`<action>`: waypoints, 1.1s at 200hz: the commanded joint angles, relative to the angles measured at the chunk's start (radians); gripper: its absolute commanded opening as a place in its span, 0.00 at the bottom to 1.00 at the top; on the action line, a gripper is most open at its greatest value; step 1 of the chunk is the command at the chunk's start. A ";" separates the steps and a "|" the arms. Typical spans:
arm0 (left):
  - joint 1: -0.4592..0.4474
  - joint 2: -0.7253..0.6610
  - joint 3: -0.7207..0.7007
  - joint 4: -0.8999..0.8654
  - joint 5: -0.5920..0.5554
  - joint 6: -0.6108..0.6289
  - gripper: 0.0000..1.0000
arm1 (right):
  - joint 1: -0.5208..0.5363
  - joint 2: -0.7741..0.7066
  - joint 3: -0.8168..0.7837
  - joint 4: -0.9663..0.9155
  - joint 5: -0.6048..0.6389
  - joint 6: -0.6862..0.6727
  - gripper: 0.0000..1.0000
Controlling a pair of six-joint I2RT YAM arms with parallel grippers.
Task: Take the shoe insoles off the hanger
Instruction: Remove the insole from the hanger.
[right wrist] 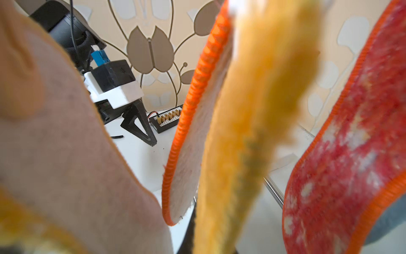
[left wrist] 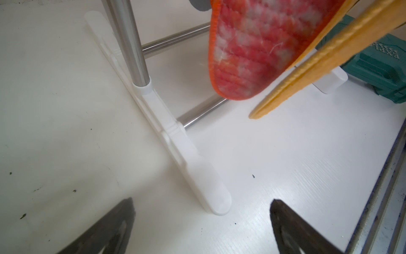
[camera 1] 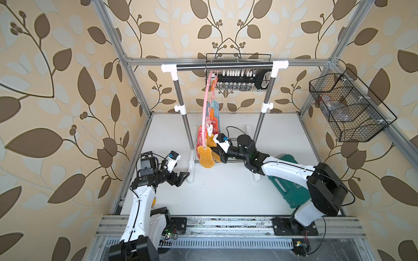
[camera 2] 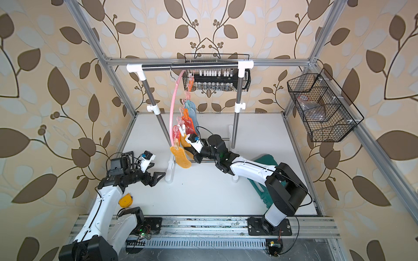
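Orange-yellow insole hangs pinched in closed right tool; left tool gapes empty.

fuzzy orange-yellow insoles: 2 | red-and-white insoles: 2 | grey-blue insoles: 2 | pink hanger: 1 | steel rack: 1 | black wire baskets: 2 | green plastic case: 1 | robot arms: 2 | yellow disc: 1

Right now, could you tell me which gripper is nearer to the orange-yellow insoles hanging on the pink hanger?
The right. The right gripper is shut on one of the orange-yellow insoles; the left gripper hangs open, low beside the rack's foot, clear of them.
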 commanded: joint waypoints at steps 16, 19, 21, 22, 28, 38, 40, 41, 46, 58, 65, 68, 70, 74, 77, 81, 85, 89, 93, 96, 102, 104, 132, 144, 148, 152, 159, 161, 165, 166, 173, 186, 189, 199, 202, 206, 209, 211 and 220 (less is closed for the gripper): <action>0.012 -0.014 0.011 -0.019 0.047 0.026 0.99 | 0.004 -0.080 -0.022 -0.123 0.047 -0.041 0.06; 0.011 -0.014 0.011 -0.019 0.047 0.027 0.99 | 0.004 -0.084 -0.019 -0.138 0.047 -0.046 0.06; 0.010 -0.013 0.011 -0.019 0.047 0.027 0.99 | 0.004 -0.087 -0.019 -0.144 0.047 -0.048 0.06; 0.011 -0.014 0.011 -0.019 0.047 0.028 0.99 | 0.003 -0.088 -0.018 -0.148 0.047 -0.049 0.06; 0.012 -0.012 0.011 -0.019 0.049 0.028 0.99 | 0.005 -0.095 -0.013 -0.167 0.047 -0.057 0.06; 0.011 -0.010 0.011 -0.020 0.050 0.029 0.99 | 0.005 -0.104 -0.001 -0.216 0.046 -0.081 0.05; 0.012 -0.009 0.011 -0.020 0.050 0.030 0.99 | 0.005 -0.106 0.004 -0.228 0.046 -0.086 0.05; 0.012 -0.009 0.013 -0.021 0.050 0.030 0.99 | 0.005 -0.106 0.005 -0.234 0.046 -0.088 0.05; 0.012 -0.009 0.013 -0.023 0.050 0.030 0.99 | 0.005 -0.108 0.015 -0.261 0.052 -0.096 0.06; 0.012 -0.012 0.011 -0.022 0.049 0.029 0.99 | 0.004 -0.111 0.038 -0.320 0.066 -0.108 0.07; 0.012 -0.013 0.012 -0.020 0.047 0.028 0.99 | 0.004 -0.112 0.051 -0.352 0.080 -0.115 0.11; 0.011 -0.013 0.012 -0.021 0.047 0.028 0.99 | 0.004 -0.112 0.057 -0.367 0.088 -0.117 0.14; 0.011 -0.011 0.011 -0.020 0.047 0.028 0.99 | 0.005 -0.112 0.061 -0.376 0.094 -0.118 0.15; 0.012 -0.012 0.012 -0.020 0.047 0.029 0.99 | 0.005 -0.113 0.066 -0.389 0.099 -0.122 0.17; 0.012 -0.011 0.012 -0.020 0.047 0.029 0.99 | 0.004 -0.115 0.072 -0.406 0.111 -0.128 0.19; 0.012 -0.010 0.012 -0.020 0.049 0.030 0.99 | 0.004 -0.118 0.075 -0.418 0.122 -0.134 0.21; 0.011 -0.008 0.012 -0.020 0.049 0.028 0.99 | 0.004 -0.120 0.075 -0.425 0.131 -0.139 0.23; 0.011 -0.007 0.013 -0.022 0.049 0.031 0.99 | 0.003 -0.124 0.072 -0.427 0.141 -0.143 0.25; 0.011 -0.007 0.013 -0.022 0.050 0.030 0.99 | 0.002 -0.126 0.068 -0.426 0.147 -0.145 0.25; 0.010 -0.007 0.013 -0.023 0.049 0.030 0.99 | 0.001 -0.128 0.064 -0.425 0.149 -0.146 0.25; 0.010 -0.007 0.013 -0.023 0.049 0.030 0.99 | -0.004 -0.133 0.058 -0.420 0.147 -0.145 0.23; 0.011 -0.007 0.013 -0.023 0.049 0.030 0.99 | -0.006 -0.135 0.056 -0.419 0.143 -0.145 0.21; 0.011 -0.005 0.015 -0.021 0.046 0.027 0.99 | -0.027 -0.147 0.057 -0.429 0.034 -0.145 0.00; 0.012 -0.003 0.018 -0.024 0.046 0.028 0.99 | -0.029 -0.152 0.056 -0.434 0.021 -0.143 0.00; 0.012 -0.002 0.017 -0.023 0.046 0.029 0.99 | -0.030 -0.154 0.055 -0.435 0.020 -0.141 0.00; 0.012 -0.004 0.017 -0.025 0.045 0.028 0.99 | -0.030 -0.156 0.054 -0.436 0.019 -0.140 0.00; 0.012 -0.006 0.015 -0.024 0.042 0.027 0.99 | -0.032 -0.162 0.052 -0.440 0.018 -0.138 0.00; 0.011 -0.008 0.014 -0.024 0.041 0.029 0.99 | -0.032 -0.163 0.052 -0.441 0.018 -0.137 0.00; 0.012 -0.007 0.015 -0.023 0.041 0.028 0.99 | -0.033 -0.167 0.052 -0.445 0.018 -0.138 0.00; 0.012 -0.008 0.016 -0.023 0.041 0.028 0.99 | -0.033 -0.168 0.052 -0.446 0.018 -0.138 0.00; 0.012 -0.008 0.013 -0.022 0.041 0.029 0.99 | -0.035 -0.176 0.053 -0.459 0.021 -0.143 0.00; 0.011 -0.004 0.014 -0.021 0.041 0.028 0.99 | -0.038 -0.190 0.056 -0.490 0.045 -0.162 0.00; 0.012 -0.003 0.015 -0.021 0.041 0.029 0.99 | -0.038 -0.190 0.057 -0.500 0.054 -0.169 0.00; 0.012 -0.002 0.017 -0.021 0.041 0.029 0.99 | -0.038 -0.195 0.063 -0.532 0.089 -0.185 0.01; 0.011 -0.002 0.017 -0.020 0.041 0.028 0.99 | -0.038 -0.196 0.064 -0.540 0.098 -0.189 0.02; 0.011 -0.002 0.017 -0.020 0.041 0.030 0.99 | -0.039 -0.198 0.066 -0.550 0.108 -0.196 0.01; 0.011 -0.002 0.017 -0.020 0.041 0.030 0.99 | -0.040 -0.200 0.067 -0.557 0.114 -0.201 0.02; 0.010 -0.002 0.015 -0.020 0.041 0.030 0.99 | -0.042 -0.201 0.067 -0.564 0.119 -0.205 0.01; 0.011 -0.002 0.015 -0.022 0.046 0.035 0.99 | -0.044 -0.205 0.071 -0.578 0.128 -0.209 0.01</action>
